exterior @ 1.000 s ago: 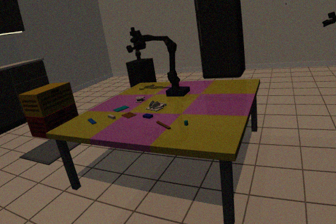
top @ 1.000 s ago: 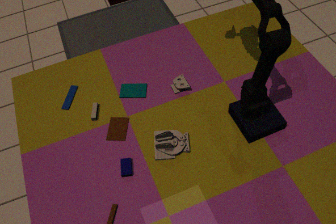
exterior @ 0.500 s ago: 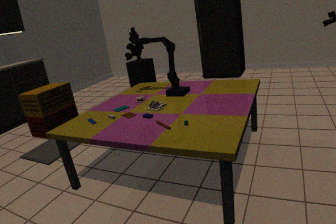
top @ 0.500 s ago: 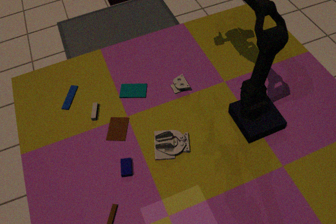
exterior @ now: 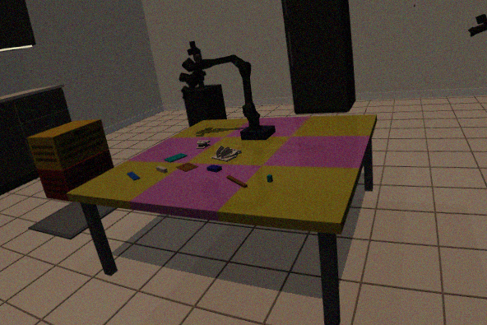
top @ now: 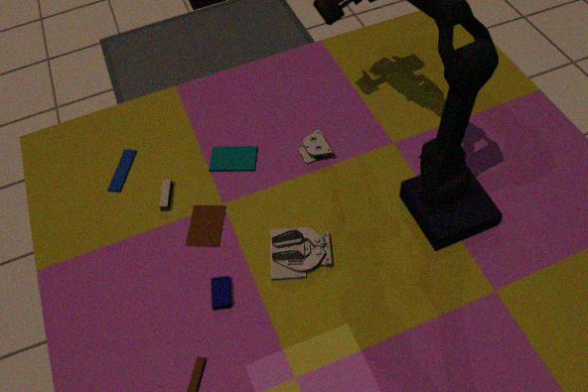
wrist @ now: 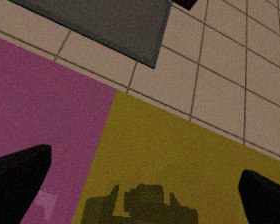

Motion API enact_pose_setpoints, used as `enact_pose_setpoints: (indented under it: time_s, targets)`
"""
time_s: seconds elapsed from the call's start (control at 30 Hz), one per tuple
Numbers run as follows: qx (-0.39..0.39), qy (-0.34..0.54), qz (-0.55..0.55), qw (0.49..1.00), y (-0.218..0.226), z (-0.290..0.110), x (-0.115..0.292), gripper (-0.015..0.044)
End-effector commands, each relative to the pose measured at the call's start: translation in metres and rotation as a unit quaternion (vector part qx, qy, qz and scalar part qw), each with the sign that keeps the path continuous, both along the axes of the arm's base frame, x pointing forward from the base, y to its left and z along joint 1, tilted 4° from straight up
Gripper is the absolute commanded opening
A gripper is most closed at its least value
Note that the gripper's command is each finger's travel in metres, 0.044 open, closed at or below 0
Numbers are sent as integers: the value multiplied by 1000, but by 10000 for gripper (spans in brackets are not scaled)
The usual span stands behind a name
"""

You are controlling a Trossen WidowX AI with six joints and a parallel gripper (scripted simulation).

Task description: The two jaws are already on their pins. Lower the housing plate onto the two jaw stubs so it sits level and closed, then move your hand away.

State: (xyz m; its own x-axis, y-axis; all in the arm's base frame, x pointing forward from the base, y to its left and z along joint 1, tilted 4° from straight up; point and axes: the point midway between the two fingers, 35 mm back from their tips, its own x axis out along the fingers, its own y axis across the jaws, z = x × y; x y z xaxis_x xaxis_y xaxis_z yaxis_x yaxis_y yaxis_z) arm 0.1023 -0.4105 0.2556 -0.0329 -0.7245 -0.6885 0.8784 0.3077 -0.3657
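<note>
The pale housing plate [top: 318, 144] [exterior: 202, 143], with two round holes, rests on a small pale support on the pink square, left of the arm's base. The two dark grey jaws [top: 288, 237] [exterior: 224, 151] lie side by side on the pale base [top: 288, 275], on the yellow square nearer the middle. The stubs are too small to make out clearly. My gripper [wrist: 146, 166] is open and empty. It is high above the far part of the table, well away from plate and jaws; only its shadow and bare table show below it in the wrist view.
A teal plate [top: 233, 159] [exterior: 175, 158], a blue strip [top: 122, 170] [exterior: 133, 175], a white block [top: 165, 194] [exterior: 161, 169], a brown plate [top: 206, 225] [exterior: 187, 167], a dark blue block [top: 221, 292] [exterior: 214, 168], a brown stick [top: 197, 374] [exterior: 237, 181] and a small teal cylinder [exterior: 270, 178] lie on the table.
</note>
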Motion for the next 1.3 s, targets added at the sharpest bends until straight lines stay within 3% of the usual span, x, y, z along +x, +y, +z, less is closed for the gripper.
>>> enact_pose_setpoints:
  time_s: [0.0,0.63,1.27]
  targets:
    - [31,21,37,999,6,-18,12,440]
    - [145,108,205,962,46,-81,59,440]
    - [245,178,370,879,100,-134,92,440]
